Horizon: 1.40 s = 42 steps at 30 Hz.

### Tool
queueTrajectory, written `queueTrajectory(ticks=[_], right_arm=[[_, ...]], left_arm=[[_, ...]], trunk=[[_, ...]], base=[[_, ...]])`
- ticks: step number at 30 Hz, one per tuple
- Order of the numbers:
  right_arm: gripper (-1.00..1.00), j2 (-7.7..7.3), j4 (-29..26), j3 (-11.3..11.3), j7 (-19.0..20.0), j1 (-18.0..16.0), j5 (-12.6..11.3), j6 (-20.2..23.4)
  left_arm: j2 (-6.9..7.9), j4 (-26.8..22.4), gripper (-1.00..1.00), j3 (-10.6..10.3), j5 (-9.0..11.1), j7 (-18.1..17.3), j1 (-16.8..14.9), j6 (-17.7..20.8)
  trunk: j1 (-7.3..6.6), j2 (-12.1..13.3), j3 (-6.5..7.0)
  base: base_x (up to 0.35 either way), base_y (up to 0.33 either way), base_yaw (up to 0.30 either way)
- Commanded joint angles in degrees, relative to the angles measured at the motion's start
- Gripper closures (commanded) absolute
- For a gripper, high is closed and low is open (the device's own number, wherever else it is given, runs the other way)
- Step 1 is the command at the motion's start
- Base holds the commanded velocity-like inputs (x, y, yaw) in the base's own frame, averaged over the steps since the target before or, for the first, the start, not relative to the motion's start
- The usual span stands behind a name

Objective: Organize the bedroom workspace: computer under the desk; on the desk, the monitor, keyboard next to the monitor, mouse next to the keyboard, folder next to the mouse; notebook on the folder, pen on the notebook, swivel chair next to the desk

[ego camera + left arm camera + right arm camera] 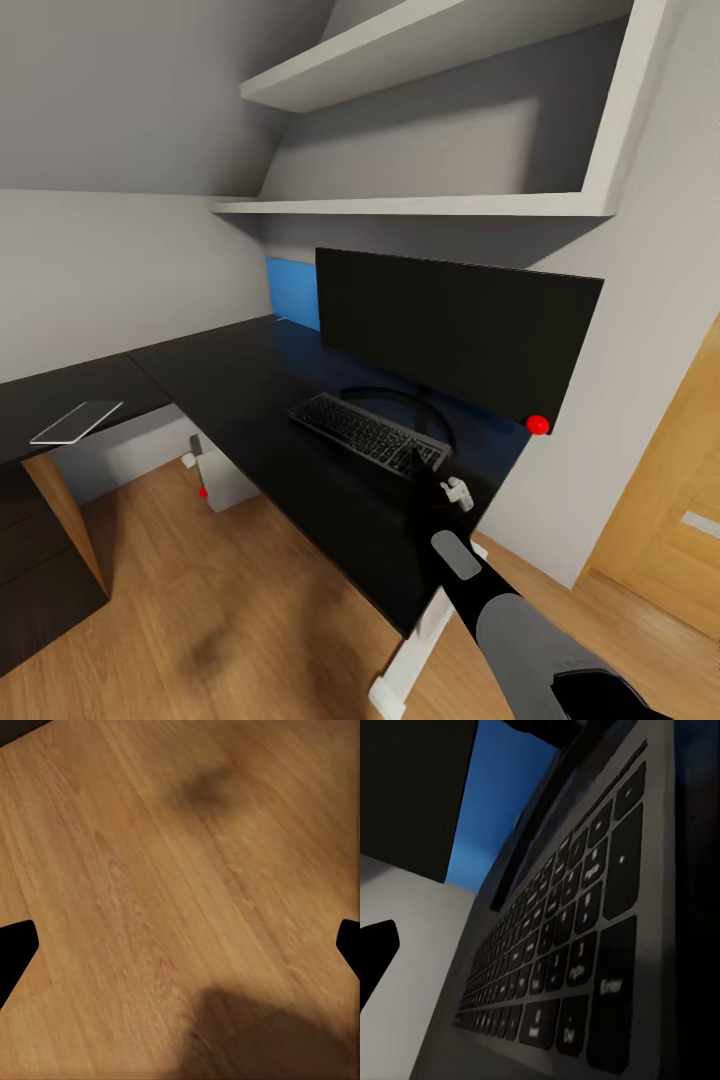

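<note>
The monitor (460, 330) stands on the glossy black desk (250, 400), its red dot at the lower right corner. The grey keyboard (368, 432) lies flat in front of it. My right gripper (414, 463) hovers open at the keyboard's right end; the right wrist view looks closely along the keys (577, 945), with one finger (375, 960) at the edge. The computer (215, 480) stands on the floor under the desk. My left gripper (180, 952) is open above bare wooden floor. A small white object (457, 490) sits by my right wrist; I cannot tell what it is. Folder and swivel chair are out of view.
A thin white flat item (78, 421) lies on the desk's left wing. A blue wall panel (293, 290) shows behind the monitor, and white shelves (420, 205) hang above it. A wooden door (680, 500) is at the right, and the desk's white leg (405, 670) is near my arm.
</note>
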Motion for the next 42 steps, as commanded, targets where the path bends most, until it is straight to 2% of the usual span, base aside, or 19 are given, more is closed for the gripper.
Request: queueTrajectory(ticks=[1,23,42], right_arm=[[-1.0,0.0,4.36,-0.16,0.07,-0.02,-0.79,-0.13],[-1.0,0.0,4.37,-0.16,0.07,-0.02,-0.79,-0.13],[-1.0,0.0,3.95,-0.25,0.47,-0.02,-0.63,-0.22]], left_arm=[[0.0,0.02,-1.0,0.03,0.08,0.05,-0.03,-0.18],[0.02,0.02,-1.0,0.09,0.06,0.04,-0.03,-0.22],[0.02,0.06,-1.0,0.09,0.06,0.22,-0.03,-0.1]], trunk=[[0.0,-0.02,-0.06],[0.0,-0.02,-0.06],[0.0,-0.02,-0.06]], base=[[0.0,-0.051,0.0],[-0.083,-0.049,0.0],[-0.17,-0.024,0.0]])
